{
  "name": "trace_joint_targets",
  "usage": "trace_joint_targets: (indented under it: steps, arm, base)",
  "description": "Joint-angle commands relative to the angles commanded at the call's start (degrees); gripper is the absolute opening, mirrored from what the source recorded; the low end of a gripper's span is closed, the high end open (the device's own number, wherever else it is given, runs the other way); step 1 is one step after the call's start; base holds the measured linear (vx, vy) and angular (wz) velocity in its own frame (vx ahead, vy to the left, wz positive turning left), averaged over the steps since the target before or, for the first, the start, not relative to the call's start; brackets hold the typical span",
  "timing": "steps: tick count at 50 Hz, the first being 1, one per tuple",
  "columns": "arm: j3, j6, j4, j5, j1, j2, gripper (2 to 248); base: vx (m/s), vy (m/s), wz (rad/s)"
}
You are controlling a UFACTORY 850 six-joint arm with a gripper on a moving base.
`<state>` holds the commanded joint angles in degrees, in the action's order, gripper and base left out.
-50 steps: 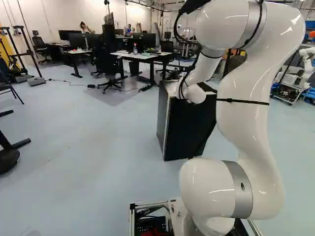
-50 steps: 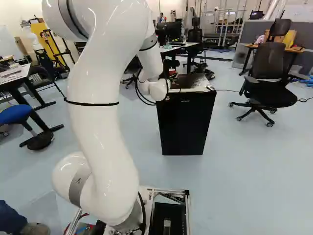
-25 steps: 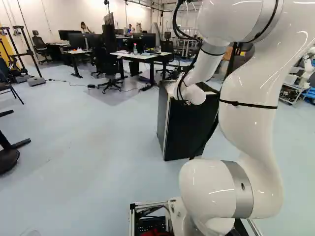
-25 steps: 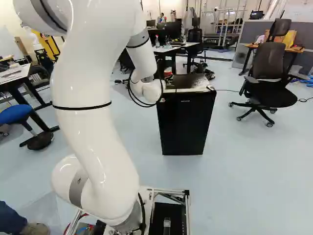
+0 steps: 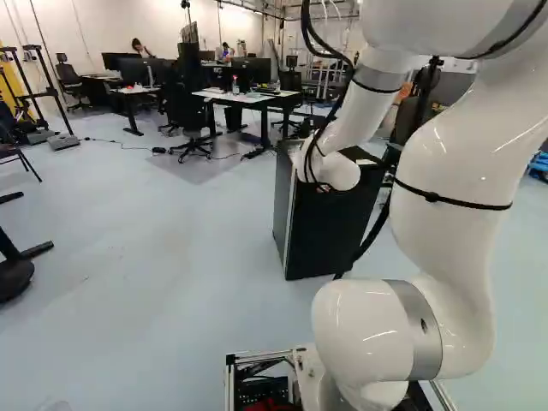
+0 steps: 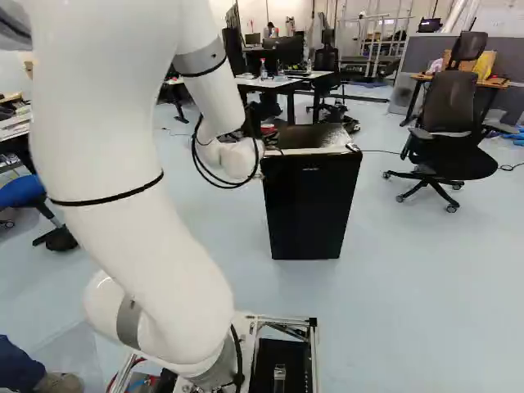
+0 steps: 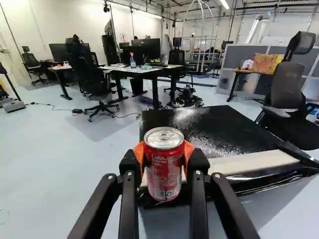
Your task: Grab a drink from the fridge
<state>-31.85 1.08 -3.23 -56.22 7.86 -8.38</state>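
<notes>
The gripper [image 7: 163, 155] is closed around a red drink can [image 7: 163, 177], its orange pads [image 7: 137, 152] pressing from both sides. The can is upright, on the near side of the fridge [image 6: 309, 209], whose door looks shut. The grab itself seems done; what remains is probably carrying the drink clear. That calls for steady, moderate pressure, since a thin can may dent, and for keeping it level while drawing it back from the fridge's near top edge. How wide that gap is cannot be told. The loose cables [image 6: 201, 168] at the arm's [image 6: 123, 155] wrist could snag on a corner.

The fridge top [image 7: 197, 127] is dark and shiny, with pale specks. The fridge stands on a smooth pale floor [image 6: 401, 311], with a desk [image 5: 244, 98] beyond it and an office chair [image 6: 446, 115] to its right.
</notes>
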Motion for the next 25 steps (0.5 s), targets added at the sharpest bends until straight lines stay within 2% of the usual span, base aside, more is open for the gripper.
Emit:
trace_joint_targets:
  steps: [25]
  arm:
    - [12.5,-0.5,1.5,2.9,-3.7,11.3,98]
  base:
    - [0.0,0.0,0.0]
